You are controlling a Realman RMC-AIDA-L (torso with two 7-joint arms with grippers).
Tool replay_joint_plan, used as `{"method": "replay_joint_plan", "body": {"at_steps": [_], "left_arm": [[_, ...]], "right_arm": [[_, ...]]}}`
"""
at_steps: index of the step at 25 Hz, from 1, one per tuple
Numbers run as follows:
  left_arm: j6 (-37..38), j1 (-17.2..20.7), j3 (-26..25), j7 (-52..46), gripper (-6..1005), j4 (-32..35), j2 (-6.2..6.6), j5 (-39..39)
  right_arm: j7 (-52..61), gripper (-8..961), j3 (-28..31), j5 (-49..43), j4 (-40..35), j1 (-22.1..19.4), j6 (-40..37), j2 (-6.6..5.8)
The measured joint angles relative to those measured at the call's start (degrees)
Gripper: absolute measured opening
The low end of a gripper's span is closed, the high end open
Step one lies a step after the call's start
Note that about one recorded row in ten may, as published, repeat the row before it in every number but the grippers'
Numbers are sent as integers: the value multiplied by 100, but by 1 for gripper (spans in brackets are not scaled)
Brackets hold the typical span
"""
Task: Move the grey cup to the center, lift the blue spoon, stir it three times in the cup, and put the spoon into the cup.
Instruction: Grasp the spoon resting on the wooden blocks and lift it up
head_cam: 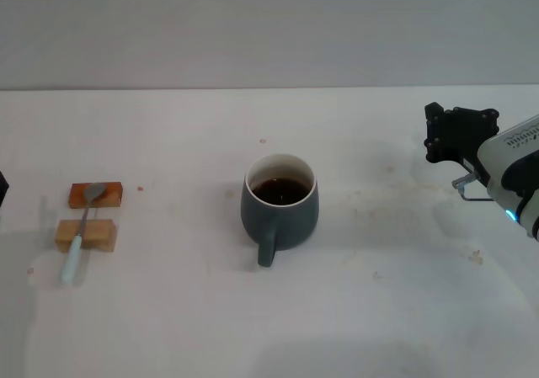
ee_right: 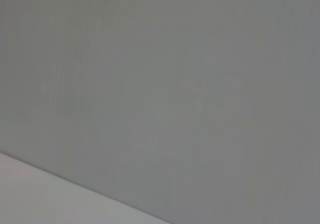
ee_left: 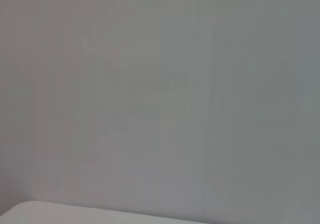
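- A grey cup (head_cam: 280, 210) stands near the middle of a white worktop (head_cam: 404, 311), holding dark liquid, its handle turned toward the robot.
- A blue spoon (head_cam: 81, 235) lies far to the left, well apart from the cup, resting across an orange-brown block (head_cam: 113, 194) and a tan wooden block (head_cam: 101, 236).
- The right gripper (head_cam: 446, 134) hovers at the right edge, away from the cup; whether it is clenched or released cannot be told.
- The left gripper is out of sight.
- Both wrist views show mostly a plain grey wall, with a bit of the white worktop below.
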Motion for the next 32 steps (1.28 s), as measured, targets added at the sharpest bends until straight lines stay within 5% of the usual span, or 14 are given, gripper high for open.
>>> {"method": "replay_joint_plan", "body": {"at_steps": [12, 20, 32], "left_arm": [[1154, 267, 1803, 2434, 707, -518, 23, -2584], [1323, 711, 2245, 2579, 705, -872, 53, -2717], [1268, 616, 2449, 2383, 703, -642, 51, -2729]], "right_arm": [[-5, 0, 148, -36, -78, 172, 75, -38], [-5, 0, 239, -36, -86, 262, 217, -62], [-5, 1, 588, -39, -70, 232, 176, -91]]}}
